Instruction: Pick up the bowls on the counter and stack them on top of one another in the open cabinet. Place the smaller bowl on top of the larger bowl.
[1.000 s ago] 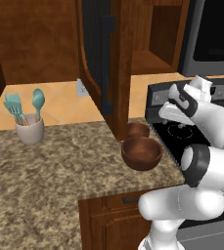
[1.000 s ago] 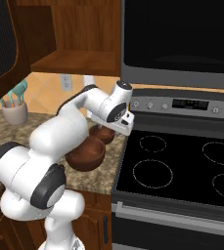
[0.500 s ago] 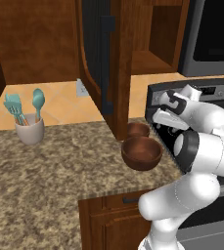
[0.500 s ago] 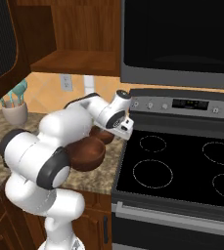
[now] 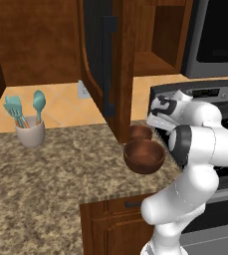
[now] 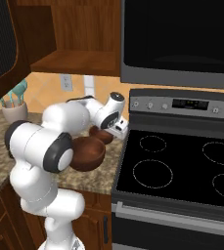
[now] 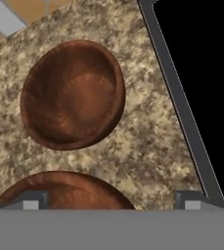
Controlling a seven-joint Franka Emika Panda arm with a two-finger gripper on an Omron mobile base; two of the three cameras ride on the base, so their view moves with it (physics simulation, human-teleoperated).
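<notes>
The smaller bowl (image 7: 74, 93) lies on the speckled counter (image 7: 143, 146), close to the stove's edge. The larger bowl (image 7: 64, 191) sits just in front of it, nearer the counter's front edge (image 5: 144, 155). My gripper (image 7: 111, 201) hangs open above the two bowls with nothing between its fingertips (image 7: 33, 200). It points down at them from the stove side (image 6: 117, 128). The open cabinet (image 5: 155, 62) is on the wall above, its door (image 5: 108, 64) swung out over the counter.
A white utensil cup (image 5: 30, 133) with teal tools stands at the counter's back left. The black stovetop (image 6: 182, 166) borders the bowls on the right. The cabinet door's lower edge hangs to the left of the smaller bowl (image 5: 141, 132).
The hand has swung from over the stove's edge toward the bowls and dropped a little. The bowls have stayed put and the jaws have stayed open.
</notes>
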